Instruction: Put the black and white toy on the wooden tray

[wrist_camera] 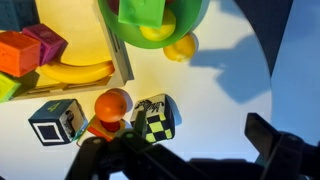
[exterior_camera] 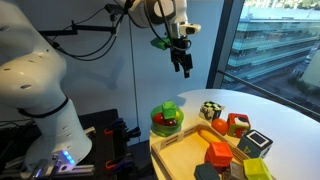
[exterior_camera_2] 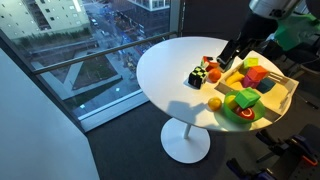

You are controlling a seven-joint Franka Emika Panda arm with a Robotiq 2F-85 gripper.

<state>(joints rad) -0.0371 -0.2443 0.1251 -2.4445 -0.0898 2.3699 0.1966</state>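
Note:
The black and white toy (wrist_camera: pixel 155 117), a small cube with checked, yellowish faces, sits on the white table just off the tray's corner. It shows in both exterior views (exterior_camera: pixel 211 110) (exterior_camera_2: pixel 198 76). The wooden tray (wrist_camera: pixel 88 30) is light wood with a low rim and holds several blocks and toy fruit; it also shows in both exterior views (exterior_camera: pixel 180 148) (exterior_camera_2: pixel 288 88). My gripper (wrist_camera: pixel 190 150) is open and empty, and hangs high above the table (exterior_camera: pixel 184 68) (exterior_camera_2: pixel 229 55). In the wrist view the toy lies near the left finger.
A black-framed cube (wrist_camera: pixel 55 120) and a toy orange stand beside the toy. A round green bowl toy (wrist_camera: pixel 160 18) with a yellow fruit (wrist_camera: pixel 182 47) sits at the tray's edge. A banana (wrist_camera: pixel 75 72) lies in the tray. Windows border the round table (exterior_camera_2: pixel 165 70).

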